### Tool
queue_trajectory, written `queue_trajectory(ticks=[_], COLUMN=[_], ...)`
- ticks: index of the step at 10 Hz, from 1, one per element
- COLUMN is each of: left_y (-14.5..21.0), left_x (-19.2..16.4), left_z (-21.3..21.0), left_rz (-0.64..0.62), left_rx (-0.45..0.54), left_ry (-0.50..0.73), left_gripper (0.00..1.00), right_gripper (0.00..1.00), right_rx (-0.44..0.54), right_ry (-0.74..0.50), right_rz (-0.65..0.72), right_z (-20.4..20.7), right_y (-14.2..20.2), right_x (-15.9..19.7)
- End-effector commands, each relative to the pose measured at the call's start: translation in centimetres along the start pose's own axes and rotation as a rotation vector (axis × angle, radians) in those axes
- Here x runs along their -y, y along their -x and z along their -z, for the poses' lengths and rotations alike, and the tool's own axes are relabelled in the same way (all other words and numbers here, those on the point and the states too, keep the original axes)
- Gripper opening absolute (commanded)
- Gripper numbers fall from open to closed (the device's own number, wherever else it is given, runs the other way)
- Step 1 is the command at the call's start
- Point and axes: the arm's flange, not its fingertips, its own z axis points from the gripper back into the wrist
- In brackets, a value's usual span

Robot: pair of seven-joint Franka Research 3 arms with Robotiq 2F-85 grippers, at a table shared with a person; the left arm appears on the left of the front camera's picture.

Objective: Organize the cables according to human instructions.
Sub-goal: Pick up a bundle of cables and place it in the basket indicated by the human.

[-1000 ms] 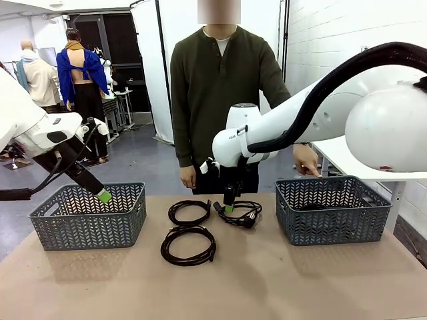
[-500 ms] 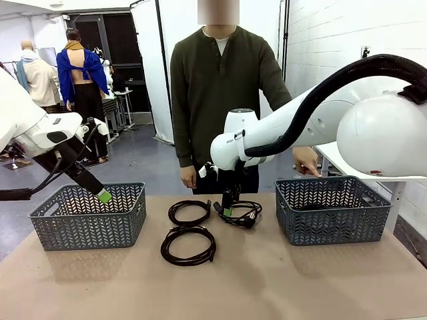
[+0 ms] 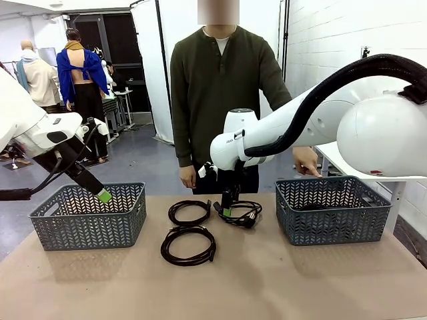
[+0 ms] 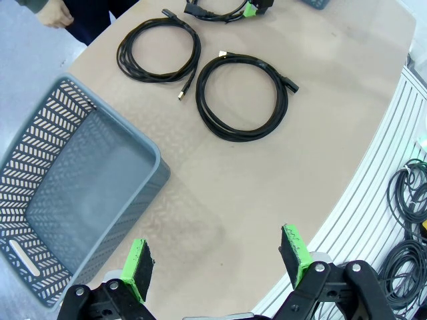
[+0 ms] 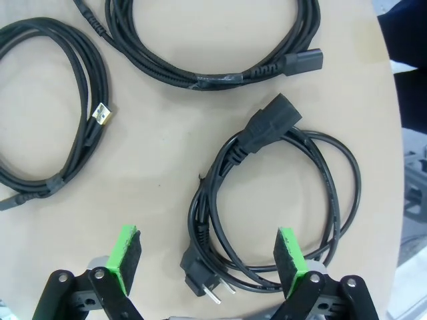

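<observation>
Three black cable coils lie on the table: one at the middle left (image 3: 189, 212), one nearer me (image 3: 188, 245), and one with a chunky plug (image 3: 241, 215). My right gripper (image 3: 228, 209) hangs open just above the plug cable (image 5: 268, 125), whose loops lie between the green pads (image 5: 125, 257). Two other coils (image 5: 213, 80) (image 5: 97, 120) lie to the left of it. My left gripper (image 3: 103, 196) is open in the air over the left basket (image 3: 87, 217); its wrist view shows this basket (image 4: 67, 200) and two coils (image 4: 159, 50) (image 4: 243, 97). The human (image 3: 223, 87) stands at the far side.
A second grey basket (image 3: 332, 210) stands at the right, and the person's hand (image 3: 307, 163) rests at its far rim. Something dark lies inside it; I cannot tell what. The near half of the table (image 3: 220, 287) is bare.
The right arm shifted slightly left and a little lower over the plug cable, then held still. The left arm, the cables and the person's hand stayed put.
</observation>
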Motion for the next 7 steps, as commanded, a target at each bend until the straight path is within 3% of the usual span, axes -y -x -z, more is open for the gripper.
queue_trajectory(ticks=[1, 7], left_y=[0.2, 0.2], left_x=[-0.2, -0.2], left_z=[0.0, 0.0], left_rz=[0.006, 0.006], left_rx=[0.016, 0.016], left_ry=[0.013, 0.013], left_gripper=[1.0, 1.0], right_gripper=[1.0, 1.0], right_rx=[0.001, 0.005], right_ry=[0.01, -0.003], right_rz=[0.011, 0.012], right_z=[0.5, 2.4], right_y=[-0.2, -0.2], right_x=[0.2, -0.1])
